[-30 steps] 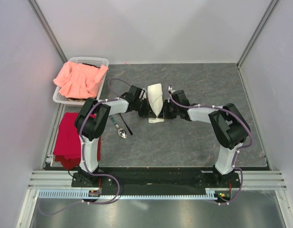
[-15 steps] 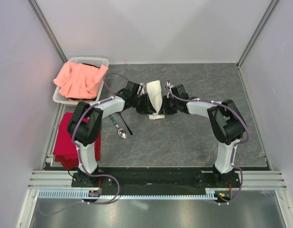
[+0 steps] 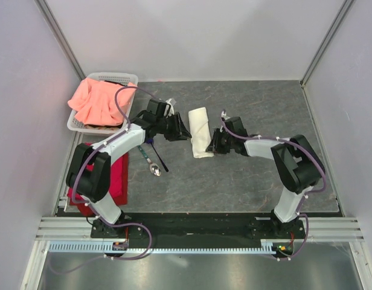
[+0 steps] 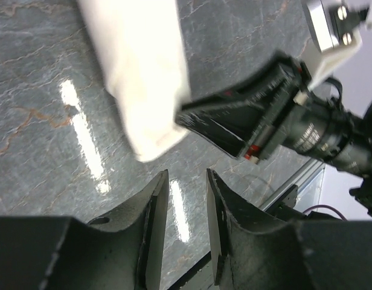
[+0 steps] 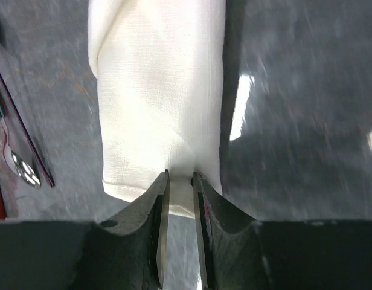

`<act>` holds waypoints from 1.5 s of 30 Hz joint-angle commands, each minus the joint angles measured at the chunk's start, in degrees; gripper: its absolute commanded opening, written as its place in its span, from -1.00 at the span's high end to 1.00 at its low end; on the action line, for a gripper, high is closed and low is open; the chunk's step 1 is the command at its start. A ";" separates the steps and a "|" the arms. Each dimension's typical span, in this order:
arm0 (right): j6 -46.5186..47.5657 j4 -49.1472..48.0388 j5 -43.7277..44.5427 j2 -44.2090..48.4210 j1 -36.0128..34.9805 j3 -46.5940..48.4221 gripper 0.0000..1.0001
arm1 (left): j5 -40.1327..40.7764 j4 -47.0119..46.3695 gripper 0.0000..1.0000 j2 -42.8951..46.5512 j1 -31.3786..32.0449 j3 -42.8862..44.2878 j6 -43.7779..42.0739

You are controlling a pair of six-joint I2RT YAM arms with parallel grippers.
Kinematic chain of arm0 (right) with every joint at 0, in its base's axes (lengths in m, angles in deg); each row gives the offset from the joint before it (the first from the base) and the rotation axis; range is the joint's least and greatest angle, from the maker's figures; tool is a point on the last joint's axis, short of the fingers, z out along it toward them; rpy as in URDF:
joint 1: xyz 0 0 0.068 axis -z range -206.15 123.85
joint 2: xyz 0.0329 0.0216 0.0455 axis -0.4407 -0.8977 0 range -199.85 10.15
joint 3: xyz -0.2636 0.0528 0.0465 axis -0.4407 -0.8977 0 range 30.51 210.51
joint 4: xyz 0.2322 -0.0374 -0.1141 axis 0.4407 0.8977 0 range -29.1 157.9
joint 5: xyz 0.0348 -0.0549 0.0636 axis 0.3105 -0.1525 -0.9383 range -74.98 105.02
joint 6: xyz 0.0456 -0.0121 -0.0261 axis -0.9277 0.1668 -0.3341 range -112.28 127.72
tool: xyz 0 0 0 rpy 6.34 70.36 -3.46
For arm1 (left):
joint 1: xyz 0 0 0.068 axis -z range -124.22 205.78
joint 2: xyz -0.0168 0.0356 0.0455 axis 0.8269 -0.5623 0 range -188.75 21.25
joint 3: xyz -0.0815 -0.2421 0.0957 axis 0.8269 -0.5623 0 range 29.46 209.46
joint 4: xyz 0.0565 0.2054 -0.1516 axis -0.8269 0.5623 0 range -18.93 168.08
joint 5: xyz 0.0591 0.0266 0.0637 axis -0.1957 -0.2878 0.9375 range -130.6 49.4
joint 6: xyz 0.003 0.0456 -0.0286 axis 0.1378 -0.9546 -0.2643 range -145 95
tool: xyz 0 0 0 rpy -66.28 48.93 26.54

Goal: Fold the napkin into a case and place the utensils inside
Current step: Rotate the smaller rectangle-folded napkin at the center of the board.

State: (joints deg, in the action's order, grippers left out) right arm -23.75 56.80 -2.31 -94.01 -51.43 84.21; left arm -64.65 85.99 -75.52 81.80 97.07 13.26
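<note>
A folded cream-white napkin (image 4: 137, 66) lies as a narrow strip on a grey marbled worktop (image 4: 41, 151), its rounded end nearest the camera. Below that end, the left gripper (image 4: 186, 175) shows two dark fingers (image 4: 154, 229) parted, with nothing between them and clear of the cloth. The black right gripper (image 4: 234, 121) meets the napkin's side edge near the same end.

White-and-black arms (image 3: 122, 142), purple cables (image 3: 117, 103), black fingers (image 5: 156, 235)

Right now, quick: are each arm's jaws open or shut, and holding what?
Left gripper: jaws open, holding nothing.
Right gripper: jaws partly open at the edge of the napkin, holding nothing.
</note>
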 commanded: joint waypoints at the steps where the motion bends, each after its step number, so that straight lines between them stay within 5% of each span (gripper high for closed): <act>1: -6.76 2.52 8.61 6.15 0.05 -11.05 0.39 | 0.85 -0.32 0.23 4.74 -0.62 -3.44 -0.47; 7: -19.77 -2.41 11.59 21.51 -4.24 -28.36 0.38 | -1.17 -2.35 0.23 6.59 -0.53 -7.49 0.32; 12: -27.67 -2.04 16.97 27.95 -16.52 -30.66 0.34 | -3.10 -4.37 0.23 7.74 -0.53 -10.83 0.32; 16: -33.04 -9.16 19.43 24.38 -23.40 -28.40 0.26 | -2.32 -4.20 0.24 10.01 -0.62 -12.24 0.06; 18: -29.90 -11.20 14.97 20.33 -23.94 -24.10 0.22 | -1.70 -3.93 0.23 11.16 -1.41 -12.94 0.23; 24: -14.87 8.12 15.56 13.46 -23.68 -1.61 0.12 | -1.35 -2.10 0.21 17.84 -5.45 -13.91 0.24; 29: 0.58 22.27 19.78 12.32 -22.02 6.94 -0.27 | -1.61 0.02 0.21 21.01 -7.21 -13.56 -0.82; 35: 19.15 31.70 22.51 5.99 -18.50 17.06 -0.41 | -3.36 -1.55 0.21 21.01 -10.02 -14.70 1.20; 45: 21.44 28.80 15.30 0.98 -14.19 15.13 0.20 | -4.77 -2.79 0.21 20.31 -10.64 -15.14 1.38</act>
State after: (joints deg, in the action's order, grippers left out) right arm -4.71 86.31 15.49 -92.09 -66.49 99.96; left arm -67.12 85.47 -55.46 71.29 82.47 13.56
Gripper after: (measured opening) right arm 0.461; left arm 0.394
